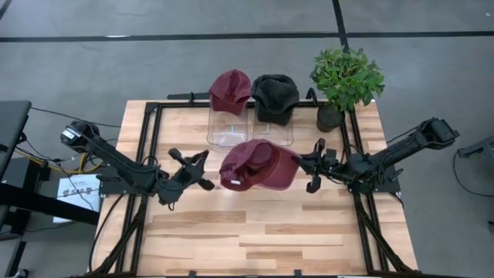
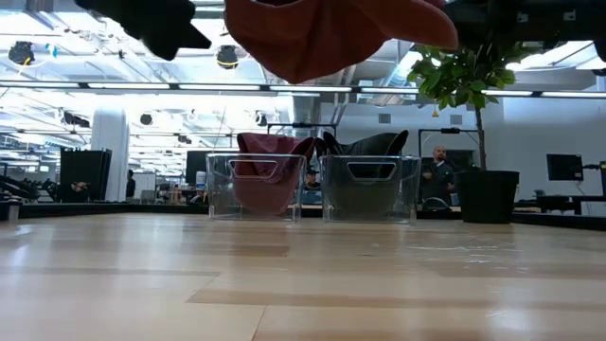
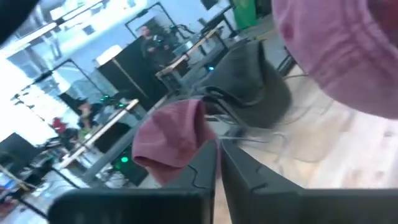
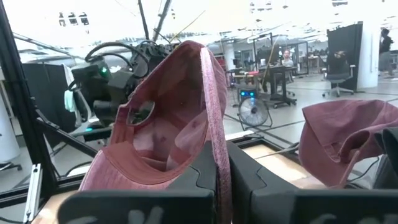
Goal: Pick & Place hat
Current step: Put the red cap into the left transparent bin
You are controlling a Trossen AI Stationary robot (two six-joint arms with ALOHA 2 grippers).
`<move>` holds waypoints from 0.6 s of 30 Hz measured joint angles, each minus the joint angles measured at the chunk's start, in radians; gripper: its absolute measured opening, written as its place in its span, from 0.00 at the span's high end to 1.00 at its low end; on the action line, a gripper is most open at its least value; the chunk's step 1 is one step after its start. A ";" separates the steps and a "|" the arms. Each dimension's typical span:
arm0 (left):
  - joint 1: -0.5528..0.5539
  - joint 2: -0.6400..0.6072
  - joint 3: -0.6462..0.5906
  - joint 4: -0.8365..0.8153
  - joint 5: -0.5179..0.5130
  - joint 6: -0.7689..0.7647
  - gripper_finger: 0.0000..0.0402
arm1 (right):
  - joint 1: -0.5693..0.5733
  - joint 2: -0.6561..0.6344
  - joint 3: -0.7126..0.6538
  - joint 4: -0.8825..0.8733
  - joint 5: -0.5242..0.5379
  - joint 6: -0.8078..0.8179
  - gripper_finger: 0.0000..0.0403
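Note:
A maroon hat hangs in the air over the table's middle, high above the wood in the low view. My right gripper is shut on it from the table's right. My left gripper hovers just left of the hat, shut, touching nothing. A second maroon hat sits draped over the left clear bin. A dark grey hat sits over the right clear bin. My right gripper pinches a thin edge of the maroon hat between its two fingers, on the hat's side toward the table's right. The fingers come in about level from the right. The hat is lifted clear, its hollow inside turned toward the wrist camera.
A potted plant stands at the far right corner, next to the grey hat's bin. A black frame rail runs along the table's sides. Bare wood lies toward the near edge. A person shows in the room behind.

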 joint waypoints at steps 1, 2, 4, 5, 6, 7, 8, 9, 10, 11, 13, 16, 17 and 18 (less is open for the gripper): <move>0.013 -0.001 0.000 0.015 0.000 0.023 0.96 | 0.000 0.000 0.000 0.000 0.000 0.000 1.00; 0.027 -0.003 0.000 0.023 -0.001 0.051 0.97 | 0.000 0.000 0.000 0.005 -0.002 0.000 1.00; 0.069 -0.005 0.001 0.052 -0.002 0.088 0.98 | 0.000 0.000 0.000 0.022 -0.030 0.001 1.00; 0.089 -0.005 0.005 0.055 -0.004 0.091 0.98 | 0.000 0.000 0.000 0.031 -0.050 0.000 1.00; 0.110 -0.007 0.014 0.054 -0.003 0.093 0.98 | 0.001 0.001 0.000 0.040 -0.074 0.001 1.00; 0.128 -0.009 0.024 0.060 -0.004 0.093 0.98 | 0.001 0.004 0.000 0.048 -0.086 0.001 1.00; 0.147 -0.011 0.037 0.065 -0.004 0.093 0.98 | 0.001 0.008 0.000 0.049 -0.091 0.001 1.00; 0.165 -0.011 0.053 0.070 -0.004 0.093 0.98 | 0.001 0.010 0.000 0.047 -0.091 0.001 1.00; 0.179 -0.011 0.065 0.069 -0.004 0.093 0.98 | 0.001 0.010 0.000 0.044 -0.089 0.001 1.00; 0.193 -0.011 0.079 0.067 -0.002 0.093 0.98 | 0.000 0.012 0.000 0.047 -0.089 0.001 1.00; 0.217 -0.011 0.110 0.072 0.039 0.092 0.98 | -0.001 0.023 0.000 0.054 -0.079 0.001 1.00; 0.242 -0.011 0.150 0.077 0.150 0.069 0.98 | -0.001 0.037 0.000 0.076 -0.077 0.001 1.00; 0.248 -0.011 0.161 0.082 0.188 0.063 0.98 | -0.002 0.045 0.000 0.086 -0.077 0.001 1.00; 0.252 -0.011 0.172 0.088 0.223 0.058 0.98 | -0.003 0.052 0.000 0.094 -0.077 0.001 1.00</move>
